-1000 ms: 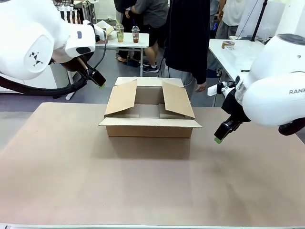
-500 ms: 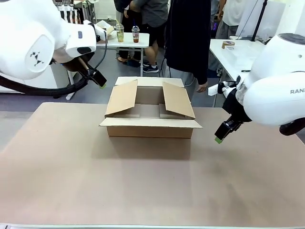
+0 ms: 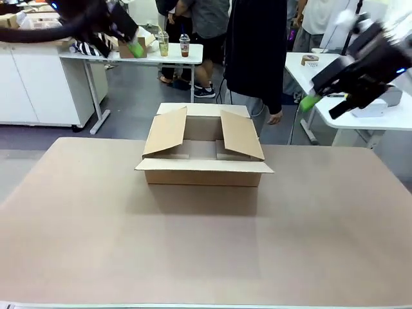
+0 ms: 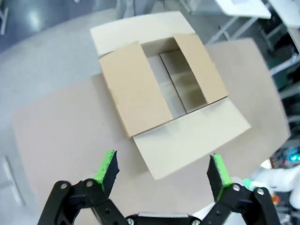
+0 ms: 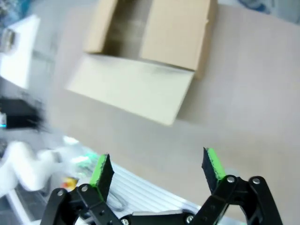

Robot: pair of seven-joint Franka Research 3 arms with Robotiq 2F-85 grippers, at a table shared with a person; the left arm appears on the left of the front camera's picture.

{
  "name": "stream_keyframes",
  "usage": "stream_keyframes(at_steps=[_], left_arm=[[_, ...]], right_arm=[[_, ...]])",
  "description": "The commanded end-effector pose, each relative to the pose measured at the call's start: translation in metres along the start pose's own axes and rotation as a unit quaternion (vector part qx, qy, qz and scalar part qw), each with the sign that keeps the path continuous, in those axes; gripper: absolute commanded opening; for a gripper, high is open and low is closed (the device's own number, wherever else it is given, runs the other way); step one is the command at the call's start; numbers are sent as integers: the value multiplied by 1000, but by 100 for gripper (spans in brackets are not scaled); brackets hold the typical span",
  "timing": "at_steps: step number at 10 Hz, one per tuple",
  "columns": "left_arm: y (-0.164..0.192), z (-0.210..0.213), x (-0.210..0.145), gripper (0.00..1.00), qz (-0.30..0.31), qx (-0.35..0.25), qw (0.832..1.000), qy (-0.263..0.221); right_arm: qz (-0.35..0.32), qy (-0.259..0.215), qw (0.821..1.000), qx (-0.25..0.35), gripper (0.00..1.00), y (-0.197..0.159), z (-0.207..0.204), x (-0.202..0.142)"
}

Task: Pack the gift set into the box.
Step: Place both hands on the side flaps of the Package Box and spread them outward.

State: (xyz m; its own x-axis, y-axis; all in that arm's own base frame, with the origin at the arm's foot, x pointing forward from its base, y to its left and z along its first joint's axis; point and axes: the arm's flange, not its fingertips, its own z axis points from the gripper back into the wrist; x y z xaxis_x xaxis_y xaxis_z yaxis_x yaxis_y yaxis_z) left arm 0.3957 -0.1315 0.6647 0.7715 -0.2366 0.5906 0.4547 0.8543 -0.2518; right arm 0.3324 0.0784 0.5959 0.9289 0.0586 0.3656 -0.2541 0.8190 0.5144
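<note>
Raised at the left, the left gripper (image 4: pixel 161 164) hangs with jaws spread wide and empty, well above the box (image 3: pixel 203 165), which sits flaps-open in the middle of the table (image 3: pixel 193 257). At the right, the right gripper (image 5: pixel 157 164), likewise spread and empty, hovers well clear of it, apparently smeared by motion blur.

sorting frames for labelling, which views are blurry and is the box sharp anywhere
Front view: the box is sharp, while the left gripper and right gripper are motion-smeared; left wrist view: box slightly soft; right wrist view: strong blur throughout, box included.
</note>
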Motion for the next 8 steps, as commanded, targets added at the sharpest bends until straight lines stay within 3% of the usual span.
stream_keyframes(at_steps=[1, 2, 3, 4, 5, 8], left_arm=[[52, 9, -63, 100, 109, -53, 991, -47], [80, 12, -100, 100, 139, -113, 980, -86], [105, 7, -135, 100, 155, -132, 971, -128], [130, -8, -171, 100, 75, -185, 954, -226], [90, 22, -97, 100, 155, -100, 980, -73], [90, 22, -97, 100, 155, -100, 980, -73]], right_arm=[[-162, -92, 967, 171, 100, -94, 18, -47], [-225, -90, 943, 227, 100, -142, 16, -62], [-277, -80, 916, 278, 100, -185, 7, -70], [-312, -83, 900, 294, 100, -212, -7, -74], [-179, -53, 966, 181, 100, -142, 26, -72], [-179, -53, 966, 181, 100, -142, 26, -72]])
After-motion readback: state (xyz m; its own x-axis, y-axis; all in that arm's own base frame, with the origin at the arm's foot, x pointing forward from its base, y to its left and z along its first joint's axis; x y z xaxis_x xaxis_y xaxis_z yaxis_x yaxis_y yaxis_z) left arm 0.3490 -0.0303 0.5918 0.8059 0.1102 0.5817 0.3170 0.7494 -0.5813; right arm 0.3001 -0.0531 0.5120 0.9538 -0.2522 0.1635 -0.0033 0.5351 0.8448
